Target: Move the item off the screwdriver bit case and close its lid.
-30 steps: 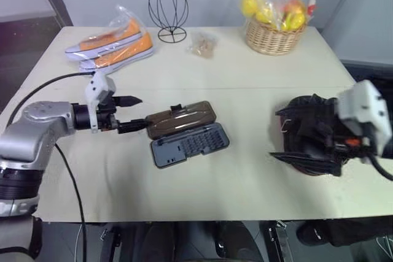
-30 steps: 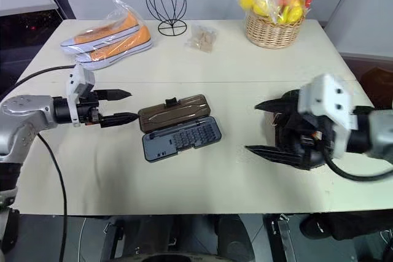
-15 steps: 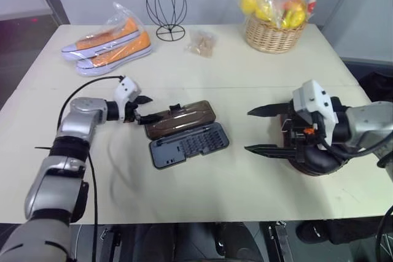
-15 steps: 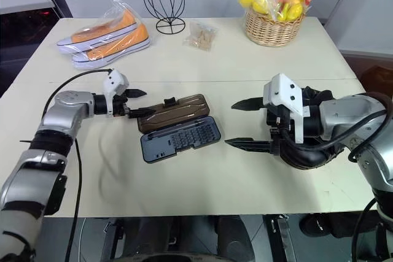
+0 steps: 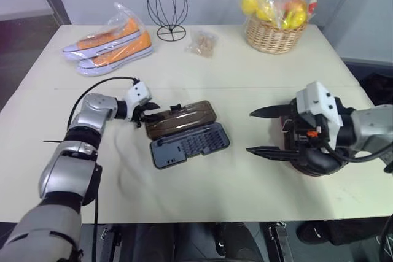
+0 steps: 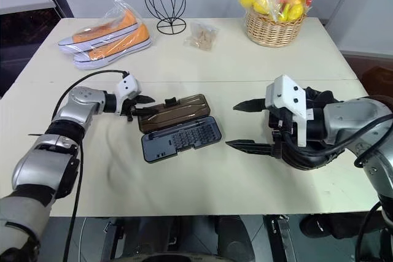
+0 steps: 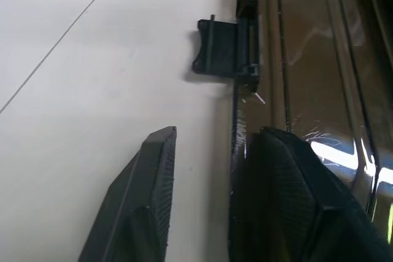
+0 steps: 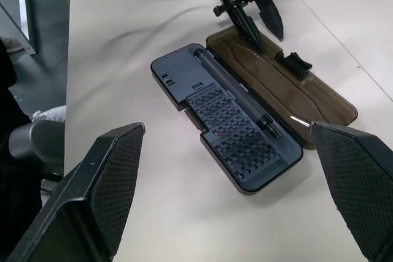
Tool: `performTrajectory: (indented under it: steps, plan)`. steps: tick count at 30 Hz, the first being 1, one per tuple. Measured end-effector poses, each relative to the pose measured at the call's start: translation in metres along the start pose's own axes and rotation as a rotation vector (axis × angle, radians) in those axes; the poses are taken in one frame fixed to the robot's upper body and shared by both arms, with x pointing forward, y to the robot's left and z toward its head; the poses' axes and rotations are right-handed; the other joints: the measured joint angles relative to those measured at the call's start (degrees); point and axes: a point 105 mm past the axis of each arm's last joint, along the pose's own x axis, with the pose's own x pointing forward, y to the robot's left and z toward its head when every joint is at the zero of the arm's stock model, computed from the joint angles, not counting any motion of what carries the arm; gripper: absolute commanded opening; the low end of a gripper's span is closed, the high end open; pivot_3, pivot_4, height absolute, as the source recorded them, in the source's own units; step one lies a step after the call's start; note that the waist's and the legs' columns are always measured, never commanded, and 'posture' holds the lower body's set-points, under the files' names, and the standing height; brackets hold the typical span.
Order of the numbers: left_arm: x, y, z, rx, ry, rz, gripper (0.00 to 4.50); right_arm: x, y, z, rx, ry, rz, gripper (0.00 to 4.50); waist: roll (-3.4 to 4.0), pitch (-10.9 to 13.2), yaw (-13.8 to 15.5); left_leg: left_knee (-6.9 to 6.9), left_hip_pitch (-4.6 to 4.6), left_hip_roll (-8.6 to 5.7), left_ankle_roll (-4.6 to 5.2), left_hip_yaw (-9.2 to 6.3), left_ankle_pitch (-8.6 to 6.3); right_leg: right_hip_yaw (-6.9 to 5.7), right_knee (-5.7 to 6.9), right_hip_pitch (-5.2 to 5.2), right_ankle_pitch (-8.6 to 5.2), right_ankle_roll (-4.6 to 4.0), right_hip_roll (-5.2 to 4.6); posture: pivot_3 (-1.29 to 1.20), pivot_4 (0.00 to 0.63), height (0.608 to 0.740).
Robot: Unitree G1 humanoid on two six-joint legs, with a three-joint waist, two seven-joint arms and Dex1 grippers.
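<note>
The screwdriver bit case (image 5: 191, 144) lies open in the middle of the table, its grey half showing rows of bits. Its smoky brown lid (image 5: 181, 118) lies flat on the far side, latch tab (image 7: 222, 46) on its outer edge. My left gripper (image 5: 149, 112) is low at the lid's left end and open. One finger (image 7: 288, 194) rests over the lid and the other finger (image 7: 138, 200) over the table beside it, with the lid's edge between them. The black padded item (image 5: 319, 161) sits on the table at the right, off the case. My right gripper (image 5: 263, 132) stands wide open above it, pointing at the case.
At the table's back are orange shoes in a plastic bag (image 5: 110, 40), a black wire stand (image 5: 167, 5), a small snack bag (image 5: 202, 43) and a basket of fruit (image 5: 273, 26). A black cable (image 5: 101, 83) loops along my left arm.
My left gripper has moved right and down to the lid's left end, and its fingers have drawn closer together. The right gripper stays wide open over the item.
</note>
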Motion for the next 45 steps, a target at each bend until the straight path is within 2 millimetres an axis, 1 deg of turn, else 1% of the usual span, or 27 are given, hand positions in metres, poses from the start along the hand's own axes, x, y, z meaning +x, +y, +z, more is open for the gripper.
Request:
performTrajectory:
  steps: [2, 3, 4, 11, 14, 15, 18, 23, 27, 35, 38, 41, 42, 43, 44, 45]
  plan:
    - [0.002, -0.004, 0.0, 0.006, -0.005, -0.027, 0.94, 0.0, 0.0, -0.002, 0.006, 0.009, -0.001, 4.5, 0.0, 0.0, 0.0, 0.0, 0.0, 0.0, 0.0, 0.0, 0.0, 0.0, 0.0, 0.01, 0.0, 0.0, 0.0, 0.0, 0.15, 0.74]
    - [0.003, -0.005, 0.001, 0.011, -0.006, -0.035, 0.4, -0.001, 0.0, -0.003, 0.007, 0.011, -0.001, 4.5, 0.0, 0.0, 0.0, 0.0, 0.0, 0.0, 0.0, 0.0, 0.0, 0.0, 0.0, 0.01, 0.0, 0.0, 0.0, 0.0, 0.15, 0.74]
    - [0.002, -0.005, 0.0, 0.013, -0.003, -0.035, 0.04, -0.001, 0.0, -0.003, 0.007, 0.014, -0.001, 4.5, 0.0, 0.0, 0.0, 0.01, 0.0, 0.01, 0.0, -0.01, 0.0, 0.0, 0.0, 0.01, 0.0, 0.0, 0.0, 0.0, 0.15, 0.74]
    - [0.005, -0.01, 0.003, 0.015, -0.014, -0.077, 0.04, -0.01, 0.0, -0.004, 0.016, 0.039, -0.016, 4.5, 0.0, 0.0, 0.3, 0.0, 0.0, 0.0, 0.01, -0.02, -0.01, 0.0, -0.02, 0.04, 0.0, 0.0, -0.03, 0.0, 0.15, 0.74]
    - [0.014, -0.019, 0.009, 0.033, -0.029, -0.143, 0.04, -0.017, 0.006, -0.013, 0.047, 0.082, -0.006, 4.5, 0.0, 0.0, 1.0, 0.0, -0.02, -0.03, 0.02, 0.0, -0.01, 0.0, -0.05, 0.05, 0.0, 0.01, -0.05, 0.0, 0.15, 0.74]
    - [0.019, -0.025, 0.012, 0.049, -0.036, -0.183, 0.04, -0.02, 0.011, -0.019, 0.064, 0.108, 0.007, 4.5, -0.01, 0.0, 1.4, 0.01, -0.03, -0.08, 0.03, -0.01, -0.02, -0.02, -0.07, 0.08, -0.01, 0.01, -0.04, 0.0, 0.15, 0.74]
    - [0.028, -0.034, 0.02, 0.095, -0.035, -0.256, 0.04, -0.025, 0.022, -0.027, 0.089, 0.136, 0.04, 4.5, -0.02, 0.0, 1.6, 0.03, -0.06, -0.14, 0.03, -0.01, -0.02, -0.02, -0.08, 0.08, -0.01, 0.01, -0.06, 0.0, 0.15, 0.74]
    - [0.044, -0.049, 0.035, 0.186, -0.028, -0.361, 0.04, -0.031, 0.024, -0.034, 0.108, 0.153, 0.014, 4.5, -0.04, 0.0, 1.3, 0.05, -0.02, -0.17, 0.04, -0.03, -0.02, 0.0, -0.07, 0.1, 0.01, 0.04, -0.05, 0.0, 0.15, 0.74]
    - [0.045, -0.052, 0.036, 0.221, -0.019, -0.381, 0.04, -0.033, 0.026, -0.038, 0.119, 0.159, -0.005, 4.5, -0.04, 0.0, 1.3, 0.05, -0.01, -0.14, 0.04, -0.04, -0.02, 0.0, -0.06, 0.1, 0.01, 0.04, -0.01, 0.0, 0.15, 0.74]
    - [0.039, -0.05, 0.031, 0.215, -0.021, -0.362, 0.04, -0.029, 0.025, -0.035, 0.094, 0.135, -0.027, 4.5, -0.04, 0.0, 0.8, 0.05, 0.05, -0.02, 0.04, -0.03, -0.02, 0.01, -0.03, 0.1, 0.01, 0.03, 0.1, 0.0, 0.15, 0.74]
    - [0.034, -0.048, 0.026, 0.188, -0.016, -0.349, 0.91, -0.027, 0.023, -0.034, 0.077, 0.132, -0.025, 4.5, -0.04, 0.0, 0.1, 0.05, 0.08, 0.01, 0.04, -0.03, -0.02, 0.01, 0.02, 0.1, 0.01, 0.03, 0.14, 0.0, 0.15, 0.74]
    - [0.024, -0.045, 0.02, 0.145, -0.01, -0.337, 2.42, -0.026, 0.021, -0.037, 0.086, 0.132, -0.019, 4.5, -0.04, 0.0, -0.3, 0.05, 0.11, 0.03, 0.04, -0.03, -0.02, 0.03, 0.07, 0.1, 0.01, 0.02, 0.17, 0.0, 0.15, 0.74]
    - [0.022, -0.044, 0.019, 0.14, -0.011, -0.331, 2.86, -0.025, 0.02, -0.037, 0.085, 0.13, -0.017, 4.5, -0.04, 0.0, -0.3, 0.05, 0.11, 0.04, 0.04, -0.03, -0.02, 0.03, 0.06, 0.1, 0.01, 0.02, 0.17, 0.0, 0.15, 0.74]
    - [0.018, -0.044, 0.018, 0.133, -0.012, -0.323, 3.5, -0.025, 0.019, -0.037, 0.082, 0.126, -0.013, 4.5, -0.04, 0.0, -0.2, 0.05, 0.1, 0.05, 0.04, -0.03, -0.02, 0.03, 0.06, 0.1, 0.01, 0.02, 0.16, 0.0, 0.15, 0.74]
    - [0.016, -0.044, 0.016, 0.122, -0.011, -0.32, 3.84, -0.024, 0.02, -0.037, 0.081, 0.126, -0.008, 4.5, -0.04, 0.0, -0.2, 0.05, 0.1, 0.07, 0.04, -0.03, -0.02, 0.03, 0.06, 0.1, 0.01, 0.02, 0.15, 0.0, 0.15, 0.74]
    - [0.011, -0.044, 0.015, 0.108, -0.016, -0.317, 3.84, -0.023, 0.02, -0.036, 0.075, 0.125, 0.0, 4.5, -0.04, 0.0, -0.2, 0.05, 0.08, 0.11, 0.04, -0.03, -0.02, 0.03, 0.06, 0.08, 0.01, 0.02, 0.14, 0.0, 0.15, 0.74]
